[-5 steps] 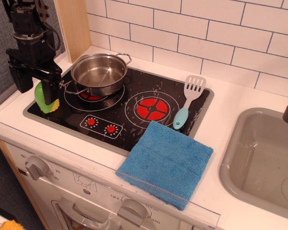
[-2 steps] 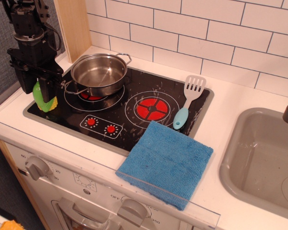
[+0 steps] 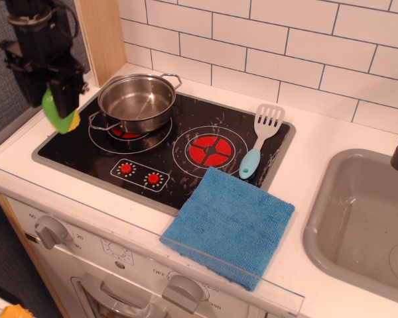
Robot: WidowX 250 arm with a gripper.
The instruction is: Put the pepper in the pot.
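The green pepper with its yellow base hangs between the black fingers of my gripper, lifted clear above the left edge of the black stovetop. The gripper is shut on it. The steel pot stands empty on the back left burner, just to the right of the gripper and lower than it.
A spatula with a blue handle lies at the stovetop's right edge. A blue cloth lies over the front right corner. A grey sink is at the right. A wooden post and a tiled wall stand behind.
The gripper has closed on the pepper and risen, lifting it off the stovetop. The pot has not moved.
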